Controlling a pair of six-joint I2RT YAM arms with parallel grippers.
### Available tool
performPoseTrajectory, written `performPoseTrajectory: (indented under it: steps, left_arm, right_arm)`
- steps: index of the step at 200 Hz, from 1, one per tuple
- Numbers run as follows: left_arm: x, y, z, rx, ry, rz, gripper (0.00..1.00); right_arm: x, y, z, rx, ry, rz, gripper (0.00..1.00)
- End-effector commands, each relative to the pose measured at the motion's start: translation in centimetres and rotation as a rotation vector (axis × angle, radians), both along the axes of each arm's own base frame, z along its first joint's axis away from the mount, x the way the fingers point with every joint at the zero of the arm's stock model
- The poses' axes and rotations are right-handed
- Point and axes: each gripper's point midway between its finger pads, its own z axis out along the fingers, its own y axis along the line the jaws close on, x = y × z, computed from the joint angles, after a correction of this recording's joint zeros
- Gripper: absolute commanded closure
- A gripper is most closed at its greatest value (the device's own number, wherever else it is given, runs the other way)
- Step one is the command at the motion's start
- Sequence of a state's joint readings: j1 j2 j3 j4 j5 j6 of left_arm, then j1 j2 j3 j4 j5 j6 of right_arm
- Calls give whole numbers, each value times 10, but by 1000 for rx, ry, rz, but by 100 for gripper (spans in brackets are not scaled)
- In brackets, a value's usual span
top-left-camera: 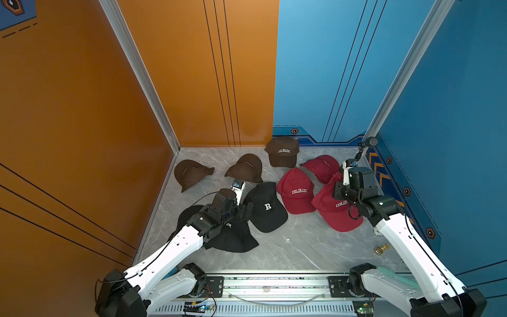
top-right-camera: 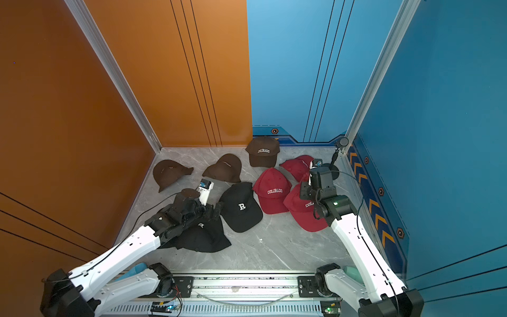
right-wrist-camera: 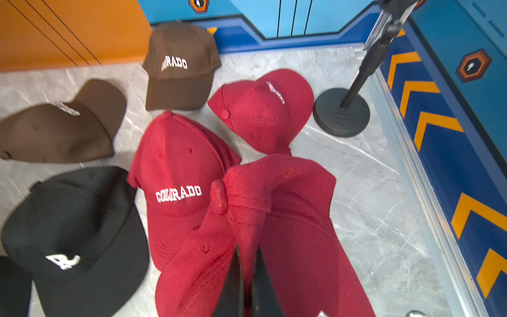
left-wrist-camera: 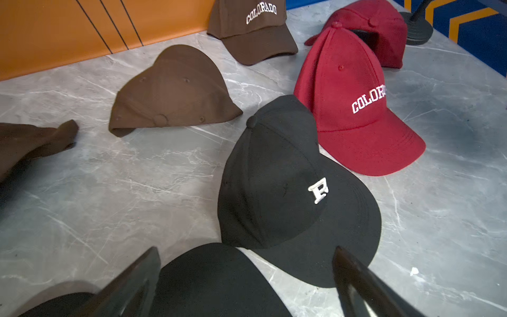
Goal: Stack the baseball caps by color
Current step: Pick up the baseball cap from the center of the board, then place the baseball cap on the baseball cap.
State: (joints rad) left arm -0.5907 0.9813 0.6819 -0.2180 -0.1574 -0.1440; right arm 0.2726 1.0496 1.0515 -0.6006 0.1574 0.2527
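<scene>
Hovering above the black heap (top-left-camera: 236,241), just nearer than the R cap (top-left-camera: 267,207) (black): left gripper (left-wrist-camera: 245,251), fingers spread wide, holding nothing; right of the R cap, right gripper (right-wrist-camera: 247,254), fingers clamped together on the bunched crown of a red cap (right-wrist-camera: 277,192); red COLORADO cap (top-left-camera: 296,192) lies between the two, against the R cap; third red cap (top-left-camera: 321,167) farther right and back; beyond the R cap, flattened brown cap (top-left-camera: 247,168); second brown cap (top-left-camera: 192,173) far left; brown COLORADO cap (top-left-camera: 282,152) by the back wall.
</scene>
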Motion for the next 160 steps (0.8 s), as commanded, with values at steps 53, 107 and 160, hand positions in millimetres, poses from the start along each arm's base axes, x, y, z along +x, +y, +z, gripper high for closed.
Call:
performPoseTrajectory:
  steps: [53, 107, 160]
  left_arm:
    - [-11, 40, -2, -3, -79, 156, 2]
    - [-4, 39, 2, -30, -109, 162, 2]
    - [-2, 39, -4, -27, -91, 160, 2]
  right_arm:
    - [40, 25, 12, 41, -70, -72, 100]
    - [78, 59, 13, 78, -121, -82, 100]
    - [103, 86, 3, 119, -122, -81, 100]
